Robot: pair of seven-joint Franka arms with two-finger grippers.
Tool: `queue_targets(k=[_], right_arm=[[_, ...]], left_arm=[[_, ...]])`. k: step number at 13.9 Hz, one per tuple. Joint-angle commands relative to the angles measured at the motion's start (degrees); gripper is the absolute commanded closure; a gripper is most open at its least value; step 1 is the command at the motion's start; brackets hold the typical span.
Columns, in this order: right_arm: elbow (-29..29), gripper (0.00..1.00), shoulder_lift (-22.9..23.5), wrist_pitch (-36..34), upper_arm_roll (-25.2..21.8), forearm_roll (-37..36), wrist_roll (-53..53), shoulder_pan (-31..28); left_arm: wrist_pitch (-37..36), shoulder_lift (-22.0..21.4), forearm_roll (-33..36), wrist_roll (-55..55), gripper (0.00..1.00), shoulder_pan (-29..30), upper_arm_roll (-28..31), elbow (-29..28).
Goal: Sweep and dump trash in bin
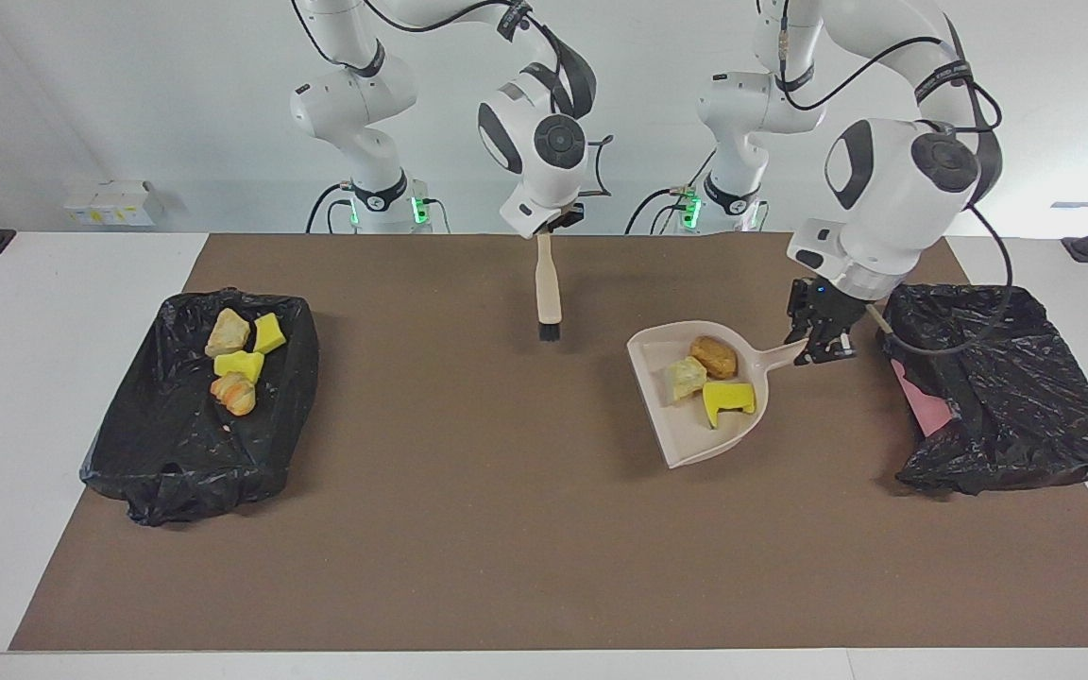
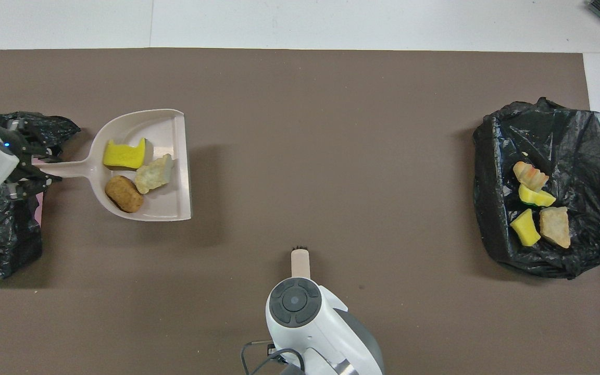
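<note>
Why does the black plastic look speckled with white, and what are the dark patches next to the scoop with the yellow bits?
Facing view: room light glints off the crinkled bin bags, and the dustpan casts a soft shadow on the brown mat. Overhead view: the same shadow spreads beside the dustpan's open edge; the brush throws a fainter one.

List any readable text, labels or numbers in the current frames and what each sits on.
None can be read.
Arm straps: lettering too small to make out.
White boxes at the wall, toward the right arm's end: yellow marks, illegible.
Dustpan, brush, both bag-lined bins: no print visible.
</note>
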Motion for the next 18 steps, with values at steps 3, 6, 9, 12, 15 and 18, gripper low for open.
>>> queue_targets(k=[3,6,9,12,15,18], right_arm=[[-3.3,1.00,-0.7,4.8,-0.2,5.3,0.5,2.2],[-5.1,1.00,-0.7,7.6,-0.2,5.3,-0.3,2.8],[-5.1,0.94,-0.7,7.8,-0.2,5.3,-0.6,2.9],[-5.1,0.68,-0.4,7.6,-0.2,5.3,-0.6,2.8],[-3.6,0.52,0.9,7.3,-0.3,5.2,-0.5,1.9],[1.5,0.31,3.7,7.1,-0.5,4.1,-0.3,-1.3]], left_arm=[[-3.6,0.6,1.4,9.8,1.00,11.5,-0.7,3.1],[-3.7,0.7,5.8,12.2,1.00,17.9,-0.7,5.7],[-3.0,1.8,10.7,15.7,1.00,22.6,-0.7,8.8],[0.0,2.2,20.0,15.9,1.00,22.9,-0.7,9.5],[3.8,2.6,29.0,14.5,1.00,21.9,-0.7,9.3],[4.3,2.3,39.3,8.2,1.00,19.2,-0.8,8.7]])
